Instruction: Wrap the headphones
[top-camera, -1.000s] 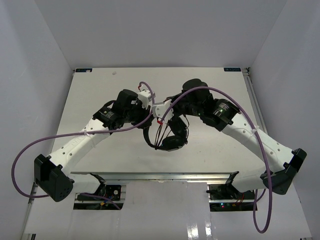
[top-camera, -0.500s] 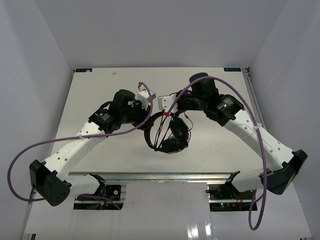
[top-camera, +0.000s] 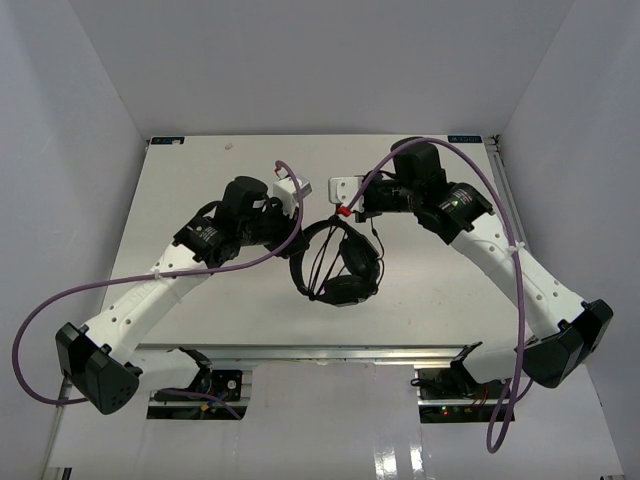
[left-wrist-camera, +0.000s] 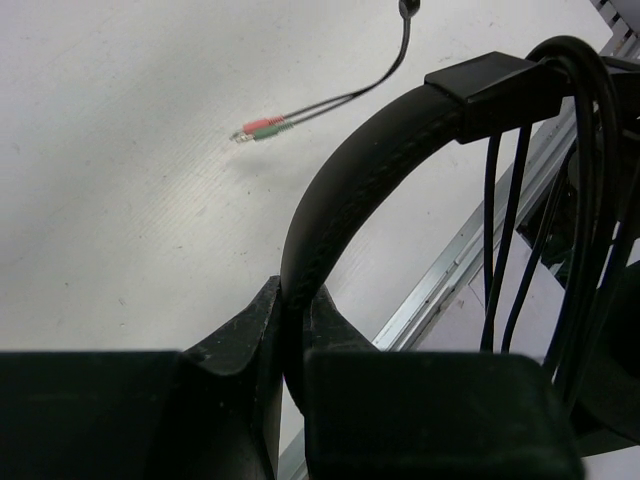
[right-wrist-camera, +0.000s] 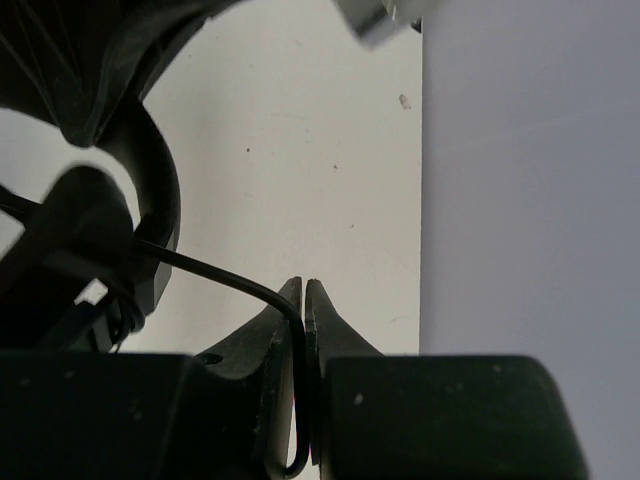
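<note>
Drawn back from the headphones (top-camera: 335, 262), the right gripper (right-wrist-camera: 303, 290) stays pinched fully closed on the cord (right-wrist-camera: 215, 270). The left gripper (left-wrist-camera: 295, 305) clamps the headband (left-wrist-camera: 350, 170), holding the set between both arms. Wrapping looks midway; next, carry the taut cord round again.

In your left wrist view the black over-ear headphones (left-wrist-camera: 345, 175) run off the right edge, so you see no whole earcup. Part of the headband's arc is buried inside the left gripper (left-wrist-camera: 292, 300). In your right wrist view the thin black cord (right-wrist-camera: 220, 273) disappears inside the right gripper (right-wrist-camera: 303, 290), and the dark earcup at left is blurred and cropped.
</note>
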